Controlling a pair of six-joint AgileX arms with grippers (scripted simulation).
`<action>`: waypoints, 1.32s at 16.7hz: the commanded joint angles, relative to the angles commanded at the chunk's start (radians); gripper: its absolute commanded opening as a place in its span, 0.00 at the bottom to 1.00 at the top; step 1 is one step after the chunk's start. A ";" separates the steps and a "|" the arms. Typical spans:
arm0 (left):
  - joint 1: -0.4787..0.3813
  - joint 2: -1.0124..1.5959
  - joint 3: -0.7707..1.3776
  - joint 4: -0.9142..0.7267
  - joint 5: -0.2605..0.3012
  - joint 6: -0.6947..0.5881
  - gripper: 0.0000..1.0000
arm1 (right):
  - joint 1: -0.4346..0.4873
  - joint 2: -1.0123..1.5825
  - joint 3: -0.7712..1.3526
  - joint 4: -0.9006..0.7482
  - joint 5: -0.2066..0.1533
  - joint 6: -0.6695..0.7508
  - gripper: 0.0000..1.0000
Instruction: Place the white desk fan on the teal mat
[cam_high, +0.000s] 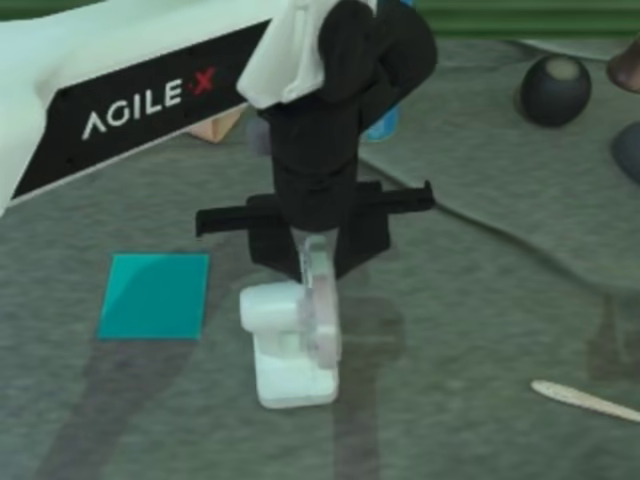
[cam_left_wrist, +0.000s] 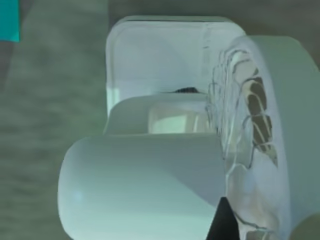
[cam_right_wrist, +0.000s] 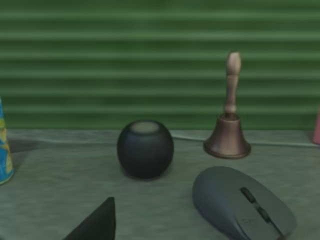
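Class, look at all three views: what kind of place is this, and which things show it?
Probably a rendered tabletop test scene, not a real room: an AgileX-marked arm hangs over a grey table strewn with unrelated items, such as a hand bell and computer mouse.

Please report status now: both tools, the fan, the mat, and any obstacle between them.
Left tool down over the white desk fan, grip not confirmed. Fan on table right of the teal mat, not on it. Right tool seen only by a finger tip in its wrist view. Nothing between fan and mat.

The grey-green table (cam_high: 480, 330) holds a flat teal mat (cam_high: 155, 296), a white plastic fan (cam_high: 290, 345) (standing beside it), a dark round ball (cam_high: 553, 90), and a grey mouse (cam_right_wrist: 242, 205).
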 joint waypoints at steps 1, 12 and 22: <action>0.002 0.003 0.025 -0.024 0.000 -0.001 0.00 | 0.000 0.000 0.000 0.000 0.000 0.000 1.00; 0.013 0.010 0.202 -0.186 0.000 -0.001 0.00 | 0.000 0.000 0.000 0.000 0.000 0.000 1.00; 0.118 -0.002 0.136 -0.197 -0.001 0.569 0.00 | 0.000 0.000 0.000 0.000 0.000 0.000 1.00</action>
